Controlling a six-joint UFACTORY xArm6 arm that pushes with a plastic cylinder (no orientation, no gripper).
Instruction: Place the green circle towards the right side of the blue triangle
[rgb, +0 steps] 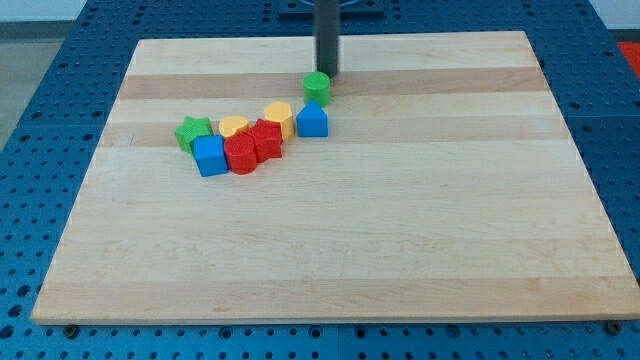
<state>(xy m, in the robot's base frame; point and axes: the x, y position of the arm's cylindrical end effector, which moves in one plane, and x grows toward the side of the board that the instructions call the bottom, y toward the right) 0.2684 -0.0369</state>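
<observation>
The green circle (317, 87) is a small green cylinder near the board's top middle. The blue triangle (312, 120) lies just below it, almost touching. My tip (328, 76) is at the end of the dark rod that comes down from the view's top. It sits just above and to the right of the green circle, close against its upper right edge.
A cluster lies to the left of the blue triangle: a yellow block (279, 117), a second yellow block (233, 127), two red blocks (266, 139) (241, 155), a blue cube (210, 155) and a green star (192, 132). The wooden board (400, 230) rests on a blue pegboard table.
</observation>
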